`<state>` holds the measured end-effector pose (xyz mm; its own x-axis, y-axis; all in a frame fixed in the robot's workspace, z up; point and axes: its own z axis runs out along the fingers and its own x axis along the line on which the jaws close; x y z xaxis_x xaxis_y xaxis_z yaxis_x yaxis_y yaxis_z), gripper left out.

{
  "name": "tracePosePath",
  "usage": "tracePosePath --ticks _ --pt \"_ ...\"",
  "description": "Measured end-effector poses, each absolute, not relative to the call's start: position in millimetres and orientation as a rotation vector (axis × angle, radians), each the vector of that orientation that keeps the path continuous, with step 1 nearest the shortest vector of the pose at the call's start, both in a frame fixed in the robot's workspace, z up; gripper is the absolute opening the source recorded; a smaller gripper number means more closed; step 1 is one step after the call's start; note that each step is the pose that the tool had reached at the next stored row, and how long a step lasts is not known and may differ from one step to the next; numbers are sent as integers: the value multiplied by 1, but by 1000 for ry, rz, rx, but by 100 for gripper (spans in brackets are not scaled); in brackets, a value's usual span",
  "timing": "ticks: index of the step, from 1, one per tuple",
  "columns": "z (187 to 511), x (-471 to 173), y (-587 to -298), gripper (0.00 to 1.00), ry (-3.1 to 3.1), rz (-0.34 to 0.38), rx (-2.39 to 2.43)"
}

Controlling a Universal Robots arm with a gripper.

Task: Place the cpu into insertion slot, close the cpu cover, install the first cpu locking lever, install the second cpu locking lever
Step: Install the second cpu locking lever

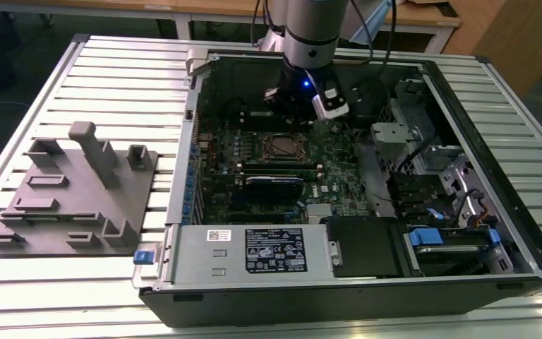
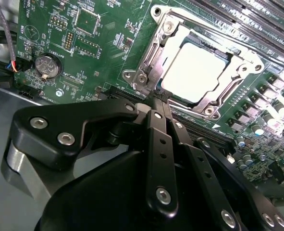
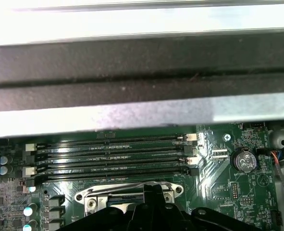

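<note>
Hovering just beside the insertion slot (image 2: 195, 72), the hand (image 2: 160, 102) had its fingers pressed together on nothing; the cpu (image 2: 194, 71) sat seated, framed by the cpu cover (image 2: 149, 62), apparently lowered to retain it.

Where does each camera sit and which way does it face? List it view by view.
Exterior view: high off the arm, looking down into the open computer case; the arm descends over the insertion slot.
Second wrist view: behind the gripper, facing the cpu under the cpu cover.
First wrist view: on the arm, facing the memory slots past the gripper.
All share the motherboard.
</note>
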<state>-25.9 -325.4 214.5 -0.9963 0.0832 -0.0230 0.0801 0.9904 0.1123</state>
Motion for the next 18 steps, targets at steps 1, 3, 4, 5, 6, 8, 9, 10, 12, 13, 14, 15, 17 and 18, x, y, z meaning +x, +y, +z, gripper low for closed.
tracePosePath --ticks 1,3,4,5,6,8,9,10,12,13,14,15,17,18 --pt "216 -26 -325 11 3107 173 128" --pt "218 -26 -325 11 3106 174 127" --pt "220 -26 -325 11 3106 174 127" --pt "221 -26 -325 11 3106 174 127" --pt "221 -26 -325 11 3107 173 127" --pt "221 -26 -325 11 3106 174 127" --pt "221 -26 -325 11 3106 173 127" --pt "221 -26 -325 11 3106 172 127" --pt "221 -26 -326 11 3107 169 127" --pt "221 -26 -326 11 3107 167 127" --pt "221 -26 -327 11 3107 167 127" --pt "221 -26 -328 11 3107 167 127" --pt "221 -26 -331 11 3107 167 127" --pt "221 -26 -333 11 3107 167 127"
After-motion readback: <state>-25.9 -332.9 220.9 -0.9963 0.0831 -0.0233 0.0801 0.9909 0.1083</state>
